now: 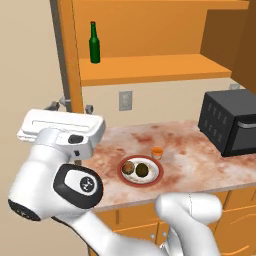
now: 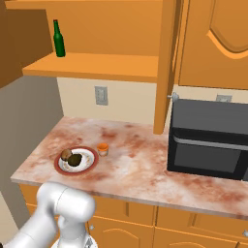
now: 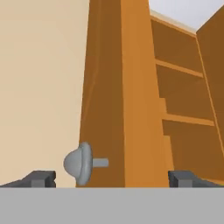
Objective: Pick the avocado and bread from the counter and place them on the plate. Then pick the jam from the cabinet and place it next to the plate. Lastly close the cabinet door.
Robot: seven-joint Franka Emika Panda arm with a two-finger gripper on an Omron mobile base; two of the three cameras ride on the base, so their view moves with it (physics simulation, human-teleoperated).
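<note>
The hand view is taken up by the open left cabinet door (image 3: 111,87), seen nearly edge-on, with its grey round knob (image 3: 81,162) standing just above and between the two dark fingertips (image 3: 43,178). The gripper (image 3: 113,179) is seen spread wide, nothing held between the jaws, and the door edge and knob lie in the gap between them.

In the left base view the plate (image 1: 155,176) is seen on the counter (image 1: 200,160) with the avocado (image 1: 143,170) and the bread (image 1: 129,167) resting on it side by side, and the jam (image 1: 157,152) stands just beside the plate's far rim. So the closing of the cabinet (image 1: 150,70) is judged to be the step in hand. A green bottle (image 1: 94,44) is left on the shelf, and a black microwave (image 1: 230,120) sits at the counter's right end.

The door is judged to be a stiff wooden panel — light to swing on its hinges, not fragile, and unlikely to flex under a push. The knob is small, smooth and rounded, so a pinch on it may slip; the thin stem behind it offers a surer hold. A flat push on the door's face near the free edge — far from the hinges — is judged to need the least force.
</note>
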